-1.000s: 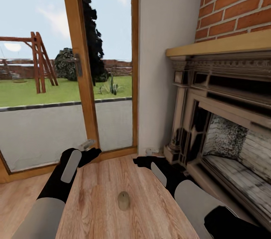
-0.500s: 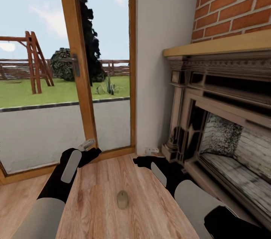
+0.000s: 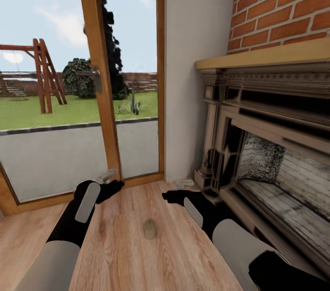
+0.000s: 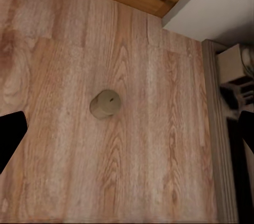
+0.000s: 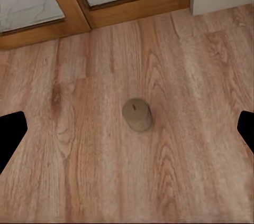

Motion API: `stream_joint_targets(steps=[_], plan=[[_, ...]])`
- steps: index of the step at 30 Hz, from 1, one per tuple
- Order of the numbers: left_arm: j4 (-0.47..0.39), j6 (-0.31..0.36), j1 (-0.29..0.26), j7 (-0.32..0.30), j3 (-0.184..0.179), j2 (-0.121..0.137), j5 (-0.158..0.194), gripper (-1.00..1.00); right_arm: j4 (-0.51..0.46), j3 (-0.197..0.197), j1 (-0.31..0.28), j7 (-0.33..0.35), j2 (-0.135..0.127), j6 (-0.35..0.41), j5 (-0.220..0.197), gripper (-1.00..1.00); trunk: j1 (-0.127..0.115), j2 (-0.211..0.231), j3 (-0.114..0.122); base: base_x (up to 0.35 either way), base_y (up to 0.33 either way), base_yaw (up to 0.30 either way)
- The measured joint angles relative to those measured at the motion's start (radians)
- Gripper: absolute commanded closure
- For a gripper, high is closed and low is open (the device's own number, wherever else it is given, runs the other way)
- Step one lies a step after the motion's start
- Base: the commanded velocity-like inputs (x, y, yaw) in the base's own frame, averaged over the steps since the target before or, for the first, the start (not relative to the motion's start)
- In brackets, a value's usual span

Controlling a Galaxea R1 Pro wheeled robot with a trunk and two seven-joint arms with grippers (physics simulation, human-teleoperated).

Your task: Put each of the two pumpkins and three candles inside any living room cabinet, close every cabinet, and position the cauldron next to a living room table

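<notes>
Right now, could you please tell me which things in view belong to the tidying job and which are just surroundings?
Belongs to the job:
- short tan-beige cylindrical candle, standing alone on the wooden floor between both arms

Just surroundings:
- ornate carved fireplace with pale wooden mantel
- red brick wall
- wood-framed glass door

We see a floor (image 3: 137, 259) of pale wood planks with strong grain and a soft sheen. On it stands a candle (image 3: 150, 229), tan and matt, waxy-looking. The glass door (image 3: 50, 98) has a warm, smooth wooden frame and clear panes. The wall (image 3: 197, 30) beside it is plain, matt off-white plaster. Above the fireplace (image 3: 256, 144), rough red brick (image 3: 284, 7) with pale mortar. The mantel shelf (image 3: 266, 56) is smooth light wood; the surround below is worn, mottled carved material. Our left gripper (image 3: 111, 180) and right gripper (image 3: 176, 189) look like matt black plastic with grey panels.
</notes>
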Motion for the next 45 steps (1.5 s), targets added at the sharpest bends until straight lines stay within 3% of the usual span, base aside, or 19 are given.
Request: stream_joint_targets(steps=[7, 22, 45], plan=[[0.000, 0.000, 0.000, 0.000, 0.000, -0.002, 0.000, -1.00, 0.000, 0.001, 0.000, 0.000, 0.000, 0.000, 0.000, -1.00, 0.000, 0.000, 0.000, -0.328, 0.006, 0.084], [0.000, 0.000, 0.000, 0.000, 0.000, -0.002, 0.000, -1.00, -0.001, 0.002, 0.000, -0.001, 0.000, 0.001, 0.000, -1.00, 0.000, 0.000, 0.000, -0.238, 0.196, 0.284], [0.007, 0.000, 0.000, 0.000, 0.000, -0.002, 0.000, -1.00, -0.001, 0.002, 0.000, -0.001, 0.001, 0.000, 0.000, -1.00, -0.001, 0.000, 0.000, 0.014, 0.281, 0.290]])
